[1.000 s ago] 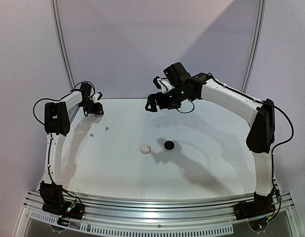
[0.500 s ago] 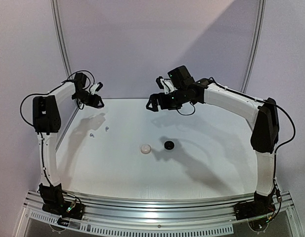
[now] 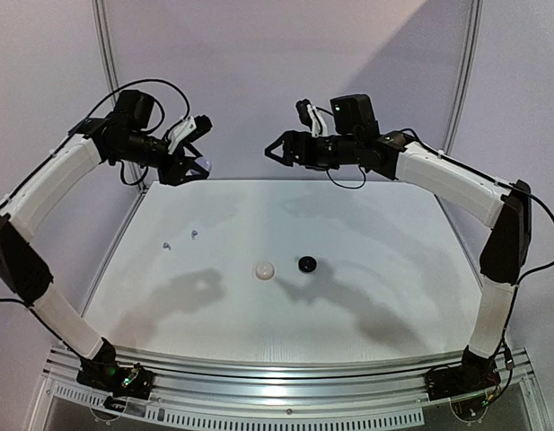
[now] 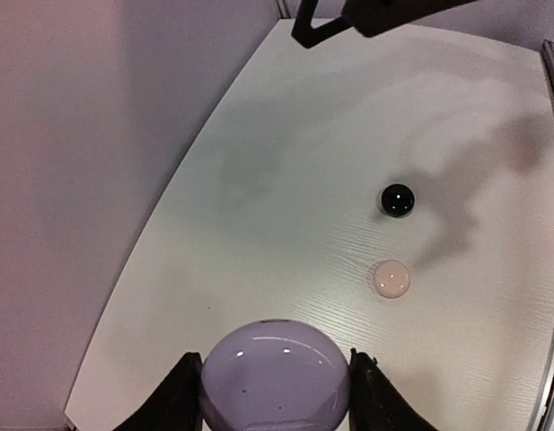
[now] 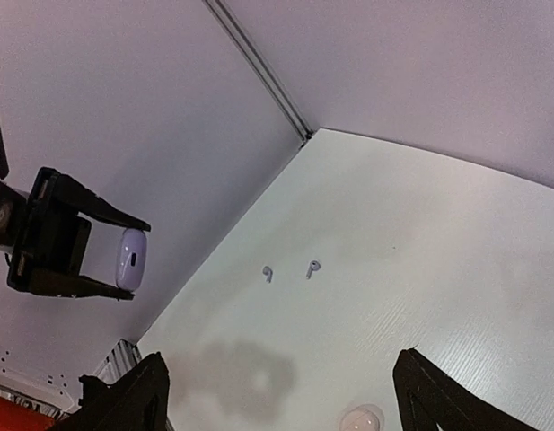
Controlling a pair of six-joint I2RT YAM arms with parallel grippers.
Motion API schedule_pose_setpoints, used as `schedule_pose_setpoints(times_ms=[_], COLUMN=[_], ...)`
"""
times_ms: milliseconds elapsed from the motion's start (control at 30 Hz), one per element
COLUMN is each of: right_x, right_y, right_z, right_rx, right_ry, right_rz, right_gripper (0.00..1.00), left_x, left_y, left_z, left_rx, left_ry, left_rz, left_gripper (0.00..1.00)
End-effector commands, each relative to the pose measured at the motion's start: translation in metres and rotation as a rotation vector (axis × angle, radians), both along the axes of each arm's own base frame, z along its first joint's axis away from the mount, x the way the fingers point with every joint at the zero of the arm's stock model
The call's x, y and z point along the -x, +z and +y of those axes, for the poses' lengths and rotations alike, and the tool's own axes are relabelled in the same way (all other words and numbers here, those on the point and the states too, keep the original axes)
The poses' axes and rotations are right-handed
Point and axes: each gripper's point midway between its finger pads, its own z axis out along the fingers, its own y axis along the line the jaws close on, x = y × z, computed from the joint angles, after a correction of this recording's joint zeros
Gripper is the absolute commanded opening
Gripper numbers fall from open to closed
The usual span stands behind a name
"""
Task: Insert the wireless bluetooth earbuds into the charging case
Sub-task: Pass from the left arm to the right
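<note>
The left gripper (image 4: 275, 359) pinched the lavender charging case (image 4: 275, 386) between its two black fingers (image 4: 182, 395), one finger on each side. The case was a smooth, rounded pebble with a glossy shell that reflected the light. It was held in the air over the left part of the table (image 4: 285, 224). In the right wrist view its narrow edge showed a small dark mark.

The right gripper (image 5: 279, 359) had its jaws spread wide with nothing between them. It was raised over the middle of the table and faced toward the left arm.

The earbuds (image 5: 268, 274) were two tiny pale pieces, each with a short stem. They lay on the table in its left part, near each other but not touching, and well apart from both grippers. Neither of them was in the case.

The table was white and matte, with a fine grain like wood. Near its middle stood a black ball (image 4: 396, 199), round and shiny, and just beside it a pale ball (image 4: 391, 278), round with a soft pinkish-white surface. The two did not touch.
</note>
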Motion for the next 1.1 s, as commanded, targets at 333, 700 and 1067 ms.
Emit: schedule_pose_setpoints(times_ms=[333,700,1067], right_x=[0.135,0.143,0.136], right_y=[0.048,0.034,0.033], right_z=[0.088,0.116,0.135], right_rx=[-0.069,-0.084,-0.123], right_ry=[0.406,0.414,0.429], right_rz=[-0.163,-0.135,-0.131], right_gripper=[0.86,0.74,0.41], left_x=[0.097,0.117,0.131], left_y=[0.040,0.041,0.040], left_z=[-0.024,-0.033,-0.033], left_rx=[-0.011,0.012,0.025], left_ry=[0.026,-0.021,-0.066], left_rz=[-0.589,-0.605,-0.624], left_gripper=[0.27,0.27,0.27])
